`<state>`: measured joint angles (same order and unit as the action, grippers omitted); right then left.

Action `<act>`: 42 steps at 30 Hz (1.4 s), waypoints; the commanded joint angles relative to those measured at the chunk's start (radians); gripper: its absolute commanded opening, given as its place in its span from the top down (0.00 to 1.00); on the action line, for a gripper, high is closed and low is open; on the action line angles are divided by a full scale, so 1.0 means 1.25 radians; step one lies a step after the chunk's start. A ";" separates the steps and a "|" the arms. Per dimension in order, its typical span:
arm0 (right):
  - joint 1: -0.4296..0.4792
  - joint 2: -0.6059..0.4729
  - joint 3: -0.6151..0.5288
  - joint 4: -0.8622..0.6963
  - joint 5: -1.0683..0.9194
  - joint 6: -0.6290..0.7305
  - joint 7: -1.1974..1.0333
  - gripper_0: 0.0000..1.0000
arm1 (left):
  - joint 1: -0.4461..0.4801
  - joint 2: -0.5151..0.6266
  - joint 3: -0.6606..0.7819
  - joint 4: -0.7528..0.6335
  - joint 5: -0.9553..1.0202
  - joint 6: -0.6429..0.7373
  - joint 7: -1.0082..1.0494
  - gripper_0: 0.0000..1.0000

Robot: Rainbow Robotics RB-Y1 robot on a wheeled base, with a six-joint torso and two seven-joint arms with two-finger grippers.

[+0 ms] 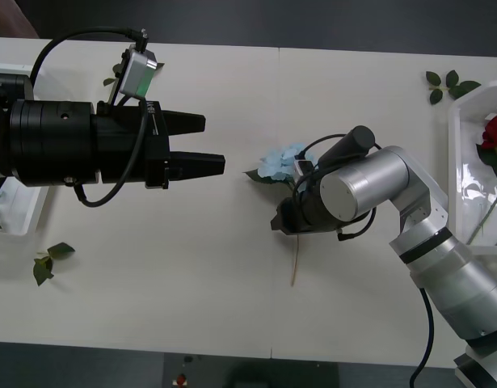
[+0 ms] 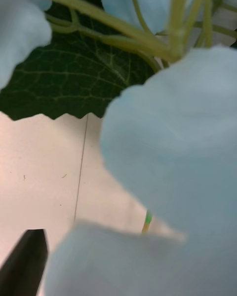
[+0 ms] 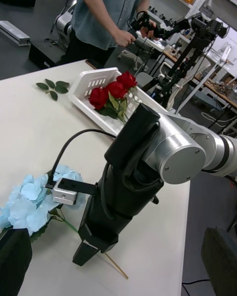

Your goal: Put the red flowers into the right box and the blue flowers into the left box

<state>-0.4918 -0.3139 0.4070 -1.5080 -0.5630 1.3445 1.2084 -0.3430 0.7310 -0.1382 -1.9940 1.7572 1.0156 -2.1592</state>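
Front view: right tool point(image 1: 284, 223) hides blue flower point(image 1: 281, 161) stem.

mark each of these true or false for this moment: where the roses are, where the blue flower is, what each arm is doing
1. Red roses lie in the right box. True.
2. The blue flower is already in a box. False: it lies on the table, near the middle.
3. The right gripper is down at the blue flower's stem. True.
4. The left gripper holds a red rose. False: it is open, with nothing between its fingers, above the table.
5. A loose leaf sprig lies on the table on the robot's left. True.
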 commanded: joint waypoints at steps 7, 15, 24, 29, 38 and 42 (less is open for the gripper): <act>-0.023 0.006 0.019 0.001 0.011 -0.035 -0.026 1.00 | -0.002 0.002 0.015 -0.012 0.008 0.001 -0.023 0.00; -0.023 0.006 0.019 0.001 0.021 -0.035 -0.026 1.00 | -0.002 0.002 0.015 -0.012 0.008 0.001 -0.023 0.00; -0.030 0.002 0.014 0.001 0.018 -0.033 -0.028 1.00 | -0.002 0.002 0.015 -0.012 0.008 0.001 -0.023 0.00; -0.039 -0.013 0.001 -0.045 0.015 -0.010 -0.023 1.00 | -0.002 0.002 0.015 -0.012 0.008 0.001 -0.023 0.00; -0.036 -0.032 -0.022 -0.132 -0.002 0.066 -0.026 0.53 | -0.002 0.002 0.015 -0.012 0.008 0.001 -0.023 0.00; -0.035 -0.029 -0.020 -0.113 -0.001 0.073 -0.032 0.00 | -0.002 0.002 0.015 -0.012 0.008 0.001 -0.023 0.00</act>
<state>-0.5128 -0.3463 0.3785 -1.6450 -0.5622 1.4293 1.2084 -0.3430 0.7310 -0.1382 -1.9940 1.7572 1.0156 -2.1592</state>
